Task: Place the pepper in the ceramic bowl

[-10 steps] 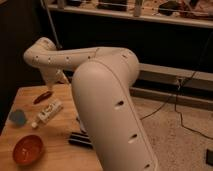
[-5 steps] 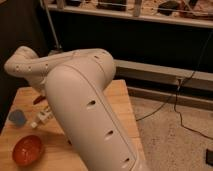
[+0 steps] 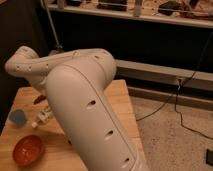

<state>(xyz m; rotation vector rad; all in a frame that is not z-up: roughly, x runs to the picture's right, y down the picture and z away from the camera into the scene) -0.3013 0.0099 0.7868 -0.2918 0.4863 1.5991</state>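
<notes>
Orange-red glossy ceramic bowl [image 3: 27, 150] sits at seven o'clock on the wooden table [image 3: 125, 100]. The small dark red chili pepper [image 3: 38, 99] lies at its twelve o'clock. My white arm [image 3: 85, 115] hides the gripper, somewhere near nine o'clock, so I cannot tell its state. I judge this the reach; next comes descending onto the pepper.

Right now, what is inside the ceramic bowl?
Nothing shows inside the ceramic bowl; its whole interior is in view. The pepper lies on the table beyond it, partly covered by the arm. The gripper is hidden behind the arm.
</notes>
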